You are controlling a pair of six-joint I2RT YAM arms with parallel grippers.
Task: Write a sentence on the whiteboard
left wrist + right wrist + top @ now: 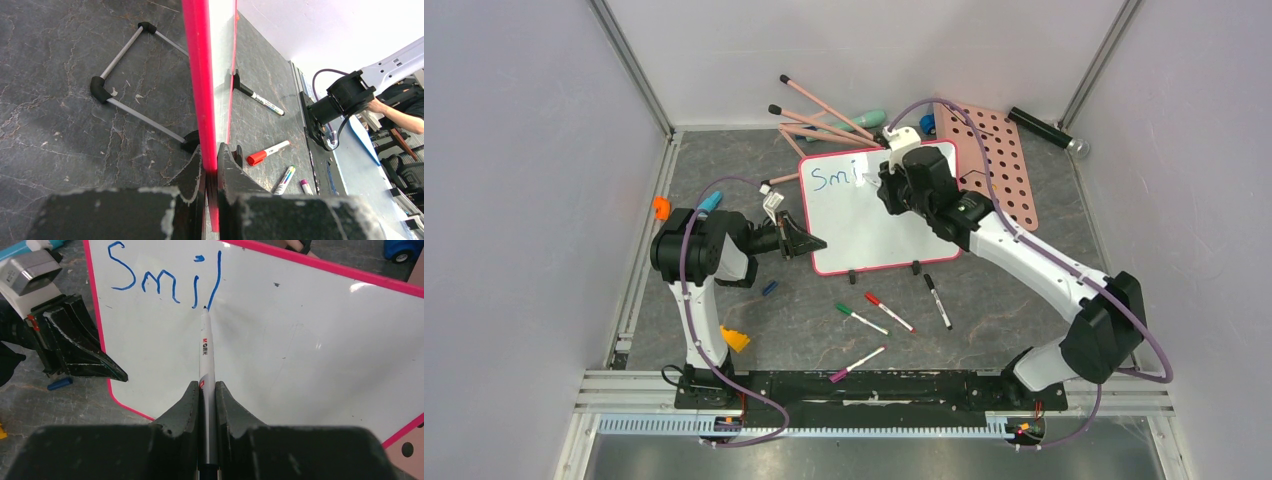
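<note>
Grey stone-look tabletop (794, 320) | whiteboard (879, 225) propped at ctr, its 9 o'clock rim pinched by left gripper (211, 165), jaws closed on it | blue marker (206, 355) clamped tight in right gripper (206, 390), tip on board | sentence (160, 282): only "Smil" written at 11 o'clock corner; most judged left.

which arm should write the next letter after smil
Right: the right gripper pinches the marker, tip at the foot of the l on the whiteboard. The left gripper is clamped on the board's rim, steadying it.
</note>
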